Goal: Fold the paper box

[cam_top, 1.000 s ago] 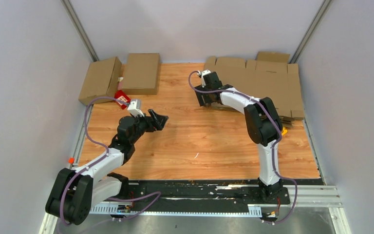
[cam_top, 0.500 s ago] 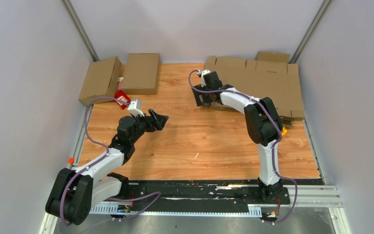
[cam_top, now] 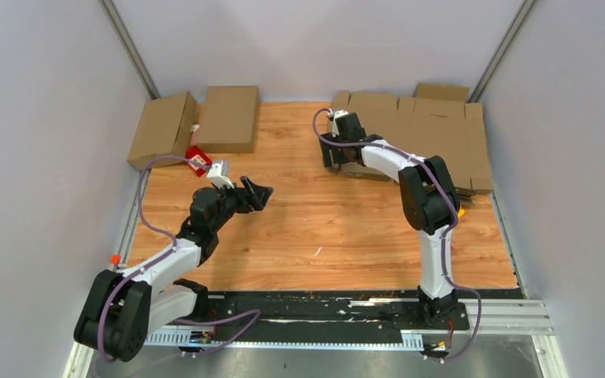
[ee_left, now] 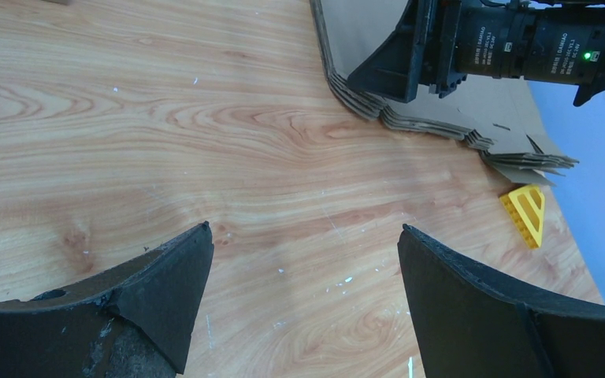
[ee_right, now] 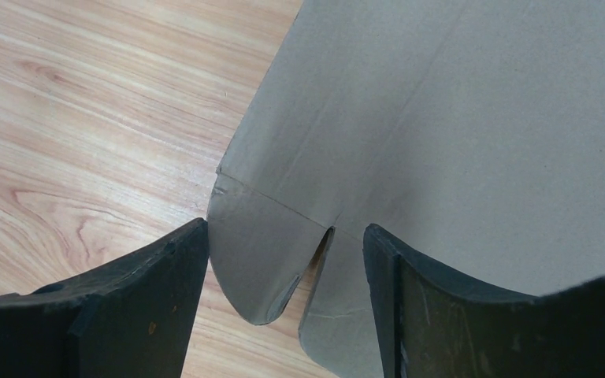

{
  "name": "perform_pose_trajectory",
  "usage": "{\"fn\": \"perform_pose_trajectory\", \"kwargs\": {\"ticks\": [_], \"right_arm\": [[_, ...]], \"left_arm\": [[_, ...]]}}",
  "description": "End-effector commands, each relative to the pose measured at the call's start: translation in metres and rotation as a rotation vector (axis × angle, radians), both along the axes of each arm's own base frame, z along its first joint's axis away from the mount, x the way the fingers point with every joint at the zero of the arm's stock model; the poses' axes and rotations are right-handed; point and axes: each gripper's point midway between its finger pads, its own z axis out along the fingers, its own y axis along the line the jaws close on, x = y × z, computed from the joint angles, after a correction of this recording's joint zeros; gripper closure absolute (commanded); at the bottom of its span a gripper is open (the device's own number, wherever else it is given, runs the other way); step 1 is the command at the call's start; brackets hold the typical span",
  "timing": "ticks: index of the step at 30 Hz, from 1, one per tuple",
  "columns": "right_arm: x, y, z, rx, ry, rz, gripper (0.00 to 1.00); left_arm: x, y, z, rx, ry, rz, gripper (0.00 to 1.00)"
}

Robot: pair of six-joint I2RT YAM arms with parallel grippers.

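Observation:
The paper box (cam_top: 433, 134) lies as a stack of flat brown cardboard sheets at the table's back right. My right gripper (cam_top: 335, 161) is at the stack's left edge. In the right wrist view, the right gripper (ee_right: 286, 227) stands open astride a rounded corner flap (ee_right: 260, 260) of the top sheet (ee_right: 441, 118). Its left finger (ee_right: 126, 307) just meets the flap's edge. My left gripper (cam_top: 261, 191) hovers over bare wood left of centre. In its own view the left gripper (ee_left: 306, 228) is wide open and empty, looking toward the stack's edge (ee_left: 410, 122).
Two folded brown boxes (cam_top: 161, 128) (cam_top: 228, 118) stand at the back left, with a small red object (cam_top: 197, 158) in front of them. A yellow wedge (ee_left: 526, 213) lies by the stack's near right corner. Grey walls close in both sides.
My right gripper has shifted slightly right and back onto the stack's edge, its jaws widening and then narrowing again. The left arm has not moved.

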Motion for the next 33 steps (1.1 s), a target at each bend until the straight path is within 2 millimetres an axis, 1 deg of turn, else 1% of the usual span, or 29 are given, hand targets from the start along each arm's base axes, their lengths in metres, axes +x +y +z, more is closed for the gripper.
{"fn": "perform_pose_trajectory", "kwargs": {"ticks": [1,6,9,12,14,17,25,30,33], "right_arm": [[0.009,0.003,0.025,0.089,-0.043,-0.017,0.3],[0.009,-0.005,0.026,0.103,-0.035,-0.036,0.33],[0.008,-0.007,0.032,0.109,-0.05,-0.04,0.34],[0.008,-0.011,0.036,0.096,-0.064,-0.047,0.39],[0.008,-0.013,0.038,0.081,-0.074,-0.047,0.44],[0.01,-0.022,0.041,0.029,-0.102,-0.064,0.5],[0.009,-0.03,0.051,-0.158,-0.181,-0.077,0.57],[0.007,-0.023,0.051,-0.183,-0.186,-0.023,0.55],[0.006,-0.02,0.049,-0.247,-0.202,0.025,0.52]], "left_arm": [[0.007,-0.006,0.026,-0.02,-0.072,-0.02,0.05],[0.007,-0.006,0.027,-0.018,-0.075,-0.02,0.06],[0.006,-0.006,0.027,-0.018,-0.077,-0.022,0.05],[0.006,-0.006,0.027,-0.017,-0.078,-0.022,0.05],[0.006,-0.006,0.028,-0.016,-0.079,-0.022,0.06],[0.006,-0.006,0.029,-0.016,-0.083,-0.021,0.05],[0.005,-0.006,0.03,-0.016,-0.087,-0.022,0.05],[0.005,-0.006,0.03,-0.014,-0.088,-0.023,0.05],[0.005,-0.006,0.03,-0.014,-0.089,-0.022,0.05]]}}
